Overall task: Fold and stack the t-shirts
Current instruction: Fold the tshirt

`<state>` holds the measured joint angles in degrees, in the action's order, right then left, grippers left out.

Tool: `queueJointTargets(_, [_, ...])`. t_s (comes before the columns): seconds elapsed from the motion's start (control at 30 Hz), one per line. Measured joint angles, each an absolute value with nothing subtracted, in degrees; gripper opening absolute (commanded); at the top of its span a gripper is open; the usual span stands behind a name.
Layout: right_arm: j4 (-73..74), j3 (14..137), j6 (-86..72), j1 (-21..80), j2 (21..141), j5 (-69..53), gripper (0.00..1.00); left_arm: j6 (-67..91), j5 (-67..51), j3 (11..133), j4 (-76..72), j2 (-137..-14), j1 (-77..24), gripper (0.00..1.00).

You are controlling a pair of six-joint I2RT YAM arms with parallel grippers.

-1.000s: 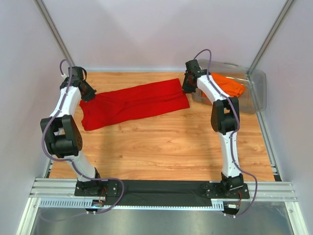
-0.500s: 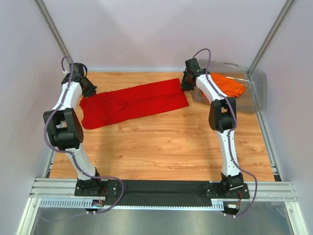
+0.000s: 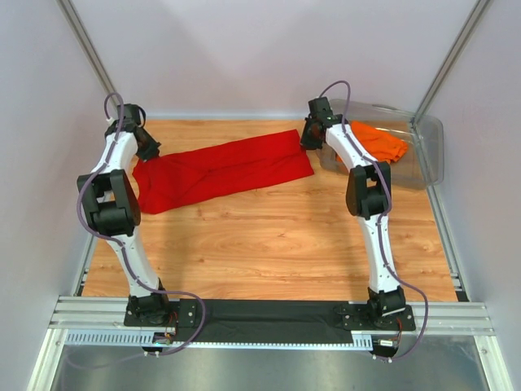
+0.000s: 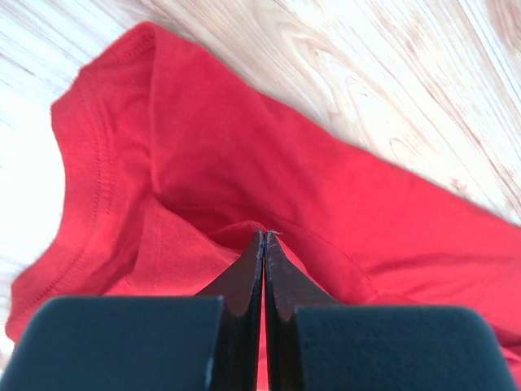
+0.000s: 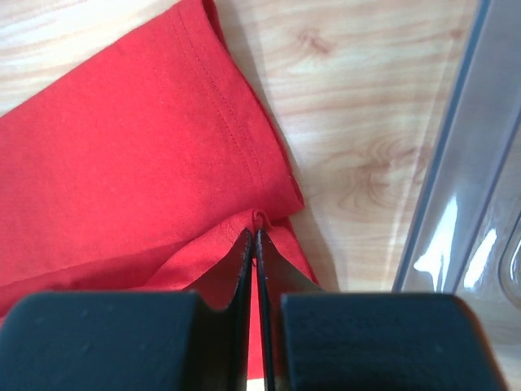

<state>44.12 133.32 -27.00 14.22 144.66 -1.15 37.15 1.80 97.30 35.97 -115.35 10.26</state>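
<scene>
On the far left of the table (image 3: pixel 277 236), the left gripper (image 4: pixel 262 244) is closed on a small pinched peak of the red t-shirt (image 3: pixel 220 171). The stitched edge curving off beside it is a collar or a sleeve hem; I can't say which from this close. The shirt lies on the wood as a long, narrow band. It runs from that gripper up and across to the right gripper (image 5: pixel 255 240), which is likewise closed on a little ridge of red cloth at the hemmed corner. So each arm grips one end, and the bulk of the shirt rests on the table between them.

To my eye the step in hand is managing this band by its two ends, ready for a fold. To do it well, both ends should be laid down together and level, with just enough tension that the middle neither sags nor twists. Each pinch is thin, so a sharp tug could pull the cloth free. The right end needs care, because the clear bin (image 3: pixel 431 155) stands just beside that gripper, its wall close to the hem. Inside it lies the orange t-shirt (image 3: pixel 378 140), bunched up and not yet folded, so the stack is some way off.
</scene>
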Motion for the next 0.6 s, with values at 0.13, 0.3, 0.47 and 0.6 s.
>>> queueJointTargets(0.13, [43.9,134.7,-27.0,14.0,145.7,-1.2,0.21,37.1,2.0,98.3,36.2,-116.5,11.2,0.00])
queueJointTargets(0.3, [43.9,136.3,-26.6,14.3,145.9,-2.0,0.52,37.2,2.7,98.2,36.5,-116.5,11.8,0.00])
queueJointTargets(0.47, [44.3,134.1,-25.5,14.4,144.2,-1.8,0.64,36.8,3.8,96.7,36.6,-116.4,11.9,0.38])
queueJointTargets(0.6, [46.2,127.4,-23.7,15.2,138.9,-1.1,0.62,36.1,5.3,93.6,37.3,-114.6,11.9,0.46])
